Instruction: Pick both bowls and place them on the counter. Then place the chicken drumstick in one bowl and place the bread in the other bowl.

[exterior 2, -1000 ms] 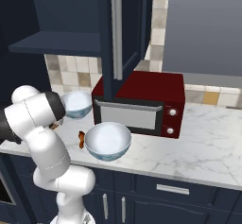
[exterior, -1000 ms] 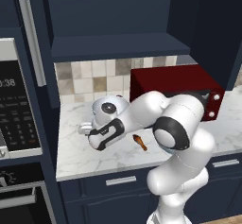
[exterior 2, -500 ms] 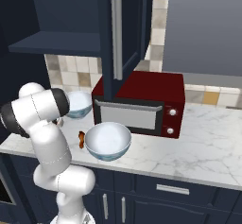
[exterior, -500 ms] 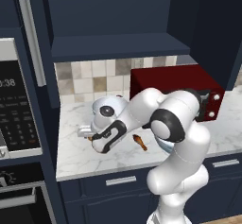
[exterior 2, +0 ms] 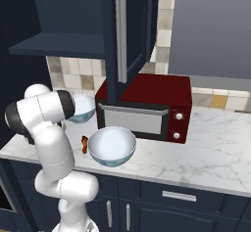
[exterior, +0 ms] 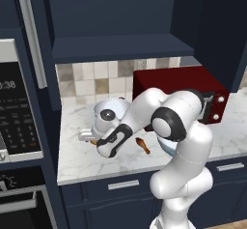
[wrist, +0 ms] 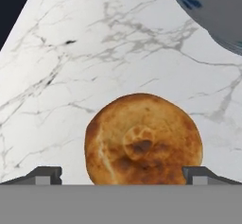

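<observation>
Lowering over the past second, the hand (wrist: 121, 176) is spreading its fingers either side of the bread (wrist: 143, 140) lying on the worktop (wrist: 94, 53); both bowls (exterior 2: 112, 145) are already down, so grasping looks imminent.

Two bowls (exterior 2: 112, 147) (exterior 2: 82, 108) — one bread (wrist: 143, 140), one chicken drumstick (exterior: 143, 145) — one red microwave (exterior 2: 147, 106)

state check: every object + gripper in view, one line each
gripper: open, jaws straddling the bread, not yet closed
bread: flat on the counter, ungrasped
chicken drumstick: lying on the counter, not in a bowl
near bowl: upright on the counter, empty
far bowl: upright on the counter, contents hidden from here
microwave: door closed
counter: holds both bowls and both foods
</observation>
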Controlling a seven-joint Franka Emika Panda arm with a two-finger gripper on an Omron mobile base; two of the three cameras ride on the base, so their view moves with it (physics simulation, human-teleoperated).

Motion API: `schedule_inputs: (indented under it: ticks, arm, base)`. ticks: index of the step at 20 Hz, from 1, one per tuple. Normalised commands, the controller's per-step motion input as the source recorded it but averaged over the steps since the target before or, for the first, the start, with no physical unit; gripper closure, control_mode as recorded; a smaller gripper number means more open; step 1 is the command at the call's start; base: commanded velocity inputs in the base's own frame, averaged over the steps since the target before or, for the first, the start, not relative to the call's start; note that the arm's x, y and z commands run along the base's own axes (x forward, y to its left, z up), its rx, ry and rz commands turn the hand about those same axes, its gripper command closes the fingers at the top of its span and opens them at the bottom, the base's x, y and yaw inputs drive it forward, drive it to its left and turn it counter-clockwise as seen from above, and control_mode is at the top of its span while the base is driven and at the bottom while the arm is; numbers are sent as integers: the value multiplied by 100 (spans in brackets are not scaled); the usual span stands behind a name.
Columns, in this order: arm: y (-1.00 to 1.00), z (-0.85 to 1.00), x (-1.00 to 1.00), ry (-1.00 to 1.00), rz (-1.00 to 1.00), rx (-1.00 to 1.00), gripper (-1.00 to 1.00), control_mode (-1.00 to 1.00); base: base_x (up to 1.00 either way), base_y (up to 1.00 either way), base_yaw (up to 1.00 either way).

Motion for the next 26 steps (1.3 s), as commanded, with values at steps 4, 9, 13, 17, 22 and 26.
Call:
schedule_inputs:
  ticks: [4, 9, 13, 17, 22, 26]
  arm:
    - [-8, -14, 8, 0, 0, -5, -100, -100]
    - [-18, -16, 4, 0, 0, -7, -100, -100]
    - [-14, -19, 4, 0, -2, -3, -100, -100]
    - [-11, -30, 3, 1, -1, 0, 100, -100]
    - [-7, -27, 2, 1, 0, 0, 100, -100]
    - [-14, -7, -1, 0, 0, 0, 100, -100]
  base:
    - [0, 0, 0]
    - [0, 0, 0]
    - [0, 0, 0]
    - [0, 0, 0]
    - [0, 0, 0]
    - [0, 0, 0]
